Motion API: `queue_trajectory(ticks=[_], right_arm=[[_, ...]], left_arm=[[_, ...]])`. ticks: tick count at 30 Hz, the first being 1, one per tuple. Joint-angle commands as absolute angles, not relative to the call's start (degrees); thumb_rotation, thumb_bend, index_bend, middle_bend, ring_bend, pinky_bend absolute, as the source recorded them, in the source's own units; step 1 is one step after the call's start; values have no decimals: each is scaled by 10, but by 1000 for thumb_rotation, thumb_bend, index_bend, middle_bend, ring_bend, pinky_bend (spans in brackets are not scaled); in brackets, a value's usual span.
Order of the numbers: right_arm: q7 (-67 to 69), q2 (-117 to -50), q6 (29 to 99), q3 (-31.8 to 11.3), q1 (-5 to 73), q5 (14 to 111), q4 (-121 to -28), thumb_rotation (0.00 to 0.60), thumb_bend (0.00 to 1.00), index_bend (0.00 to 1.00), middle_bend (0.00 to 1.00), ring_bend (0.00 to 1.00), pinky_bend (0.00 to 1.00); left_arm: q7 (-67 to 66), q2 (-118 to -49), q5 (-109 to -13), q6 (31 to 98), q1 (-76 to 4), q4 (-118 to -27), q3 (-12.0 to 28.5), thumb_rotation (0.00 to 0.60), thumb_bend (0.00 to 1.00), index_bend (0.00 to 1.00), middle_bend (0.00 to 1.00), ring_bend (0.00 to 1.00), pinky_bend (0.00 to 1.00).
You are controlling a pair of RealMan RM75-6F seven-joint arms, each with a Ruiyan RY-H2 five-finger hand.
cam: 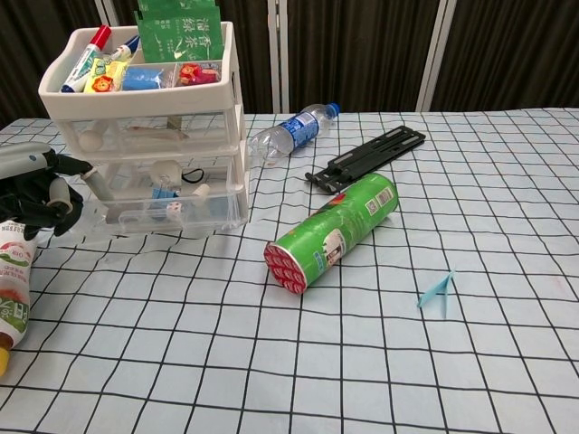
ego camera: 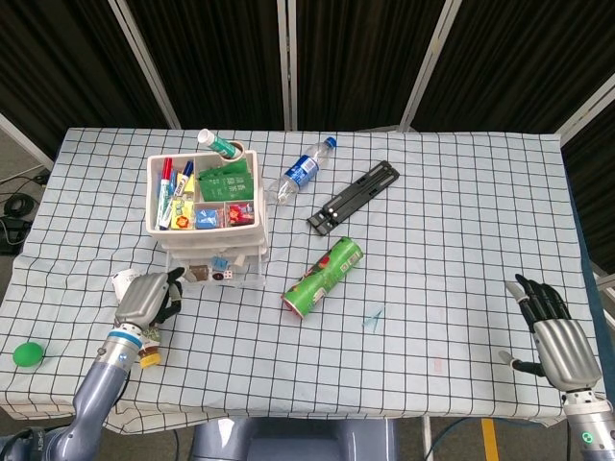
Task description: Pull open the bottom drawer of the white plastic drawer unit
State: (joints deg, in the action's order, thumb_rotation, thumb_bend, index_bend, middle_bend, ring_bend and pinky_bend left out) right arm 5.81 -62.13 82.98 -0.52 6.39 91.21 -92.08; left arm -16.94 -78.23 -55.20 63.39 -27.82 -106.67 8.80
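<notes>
White plastic drawer unit (ego camera: 207, 216) sits far-left on the table (ego camera: 432, 288), approx. level w/ the water bottle (ego camera: 301, 173). Its bottom drawer (cam: 167, 210) juts out toward the near side, partly open, small bits visible inside.

Left hand (cam: 32, 194) is at the drawer's left front corner, just left of the unit. Fingers (cam: 68, 167) are curled in against the drawer front; looks like they hook its edge, but the actual contact is hidden in both views, so can't say for sure.

Right hand (ego camera: 553, 336) rests near-right, well apart from the unit, fingers spread, holding nothing. Left is clearly the nearer hand.

Key relation: drawer lies right of and slightly beyond the left fingers. Its slide axis runs far-to-near, so any further pull should go straight toward the near edge. Pulling from one corner could skew the drawer or drag the whole unit.

A red-label tube (cam: 11, 289) lies beneath the left hand, left of the pull path.
</notes>
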Motion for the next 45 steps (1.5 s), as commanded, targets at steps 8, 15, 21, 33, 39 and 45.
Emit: queue_trajectory(ticks=[8,15,21,33,39,45], right_arm=[[59,-621,831,-5,64,912,-921,600,18,24,0,0,0],[59,-621,831,-6,63,912,-922,600,18,24,0,0,0],[59,-620,829,-6,64,910,-922,600,18,24,0,0,0],[58,-620,828,-5,64,909,-923,600,17,24,0,0,0],[57,-621,827,-5,64,910,-922,600,17,24,0,0,0],[55,-622,826,-5,64,909,-922,600,17,24,0,0,0]], left_arm=[[-156,-773,-573,637,-274,-1074,75,600,1000,532,744,751,640],[-150,-768,-573,630,-274,-1072,69,600,1000,531,744,751,640],[-141,-766,-589,632,-269,-1077,59,600,1000,532,744,752,640],[-139,-756,-630,640,-259,-1095,36,600,1000,521,744,751,640],[-141,-755,-636,635,-255,-1093,23,600,1000,523,744,752,640],[-135,-757,-642,634,-252,-1085,19,600,1000,470,744,751,640]])
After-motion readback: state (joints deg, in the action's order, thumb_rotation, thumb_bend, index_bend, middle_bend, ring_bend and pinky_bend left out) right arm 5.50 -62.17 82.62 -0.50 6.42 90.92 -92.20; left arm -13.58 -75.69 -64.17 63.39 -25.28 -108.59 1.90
